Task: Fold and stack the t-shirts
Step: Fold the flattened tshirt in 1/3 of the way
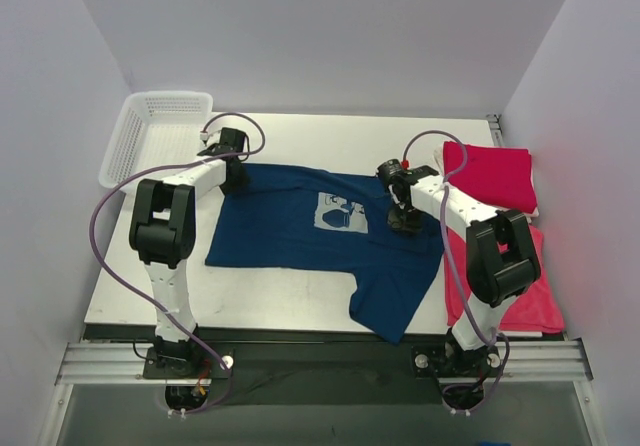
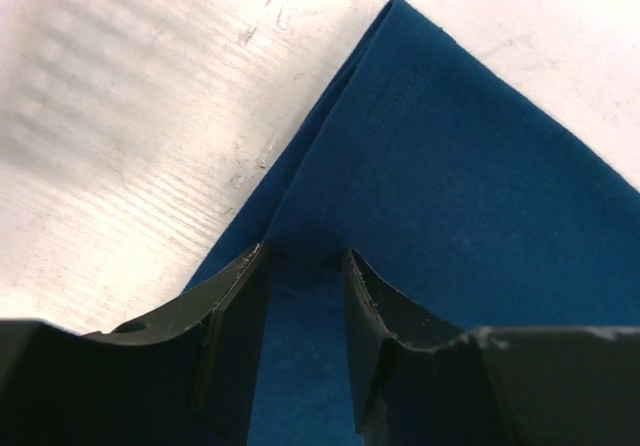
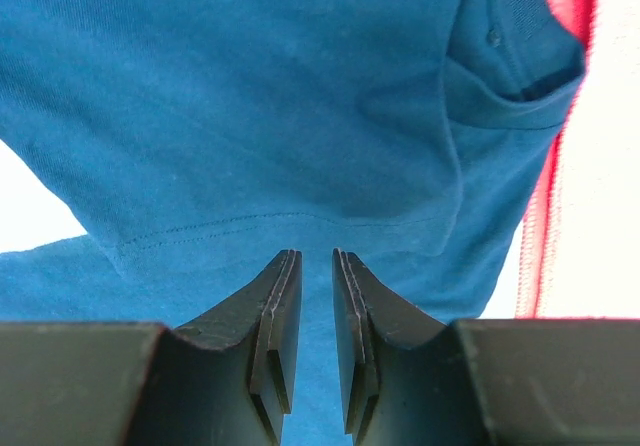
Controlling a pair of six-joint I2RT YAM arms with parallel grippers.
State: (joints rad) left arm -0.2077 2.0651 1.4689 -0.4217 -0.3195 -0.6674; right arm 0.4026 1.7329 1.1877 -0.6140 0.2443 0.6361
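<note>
Where the table (image 1: 260,291) has its far left corner, a white basket (image 1: 118,151) sits, and its net floor shows inside it. The navy t-shirt (image 1: 280,231) lies spread out in the middle of the table, with its pale print (image 1: 342,212) facing up.

The left gripper (image 1: 234,174) is at the shirt's far left corner. Its fingers stand apart, one on each side of a strip of blue cloth. The right gripper (image 1: 405,218) is on the shirt's right part. Its fingers are very close together, with a thin line of blue between them. I cannot tell if they pinch the cloth.

A folded red t-shirt (image 1: 490,171) lies at the far right corner. A second red t-shirt (image 1: 535,304) lies along the right edge, nearer the front, and the right arm (image 1: 495,251) hides part of it.
</note>
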